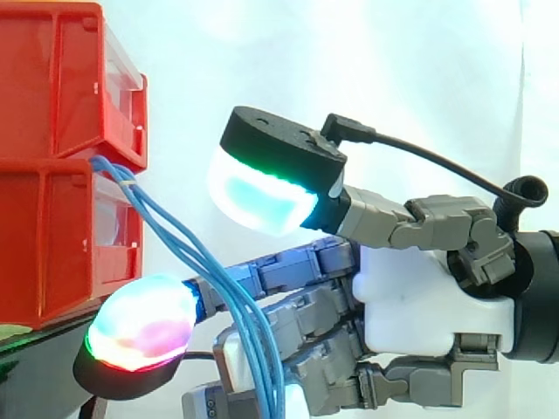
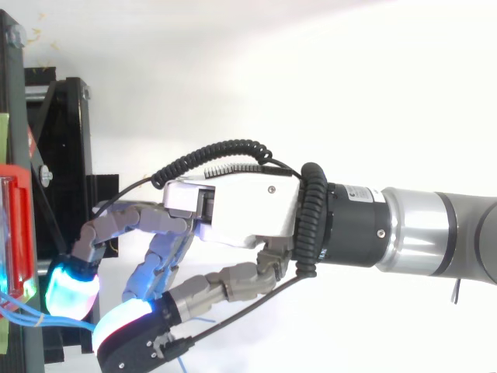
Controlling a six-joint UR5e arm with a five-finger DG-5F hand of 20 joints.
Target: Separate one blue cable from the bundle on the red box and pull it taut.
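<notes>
Several thin blue cables point(image 1: 265, 367) come out from between the two stacked red bins point(image 1: 52, 244) at the left and hang down to the right as a loose bundle. My hand point(image 1: 428, 305) reaches in from the right with its fingers stretched toward the bins. The cables run across the near side of the fingers. One glowing fingertip point(image 1: 144, 332) sits low beside the lower bin, and the thumb pad point(image 1: 262, 196) hovers above the bundle, apart from it. Nothing is pinched; the hand is open. From above, the hand point(image 2: 241, 214) points left at the red bin point(image 2: 17, 225), with blue cable point(image 2: 25, 314) by its fingertips.
The bins rest on a black stand point(image 2: 62, 155) at the left edge. A white curtain backs the scene. The cables drop out of the side view's bottom edge under the fingers.
</notes>
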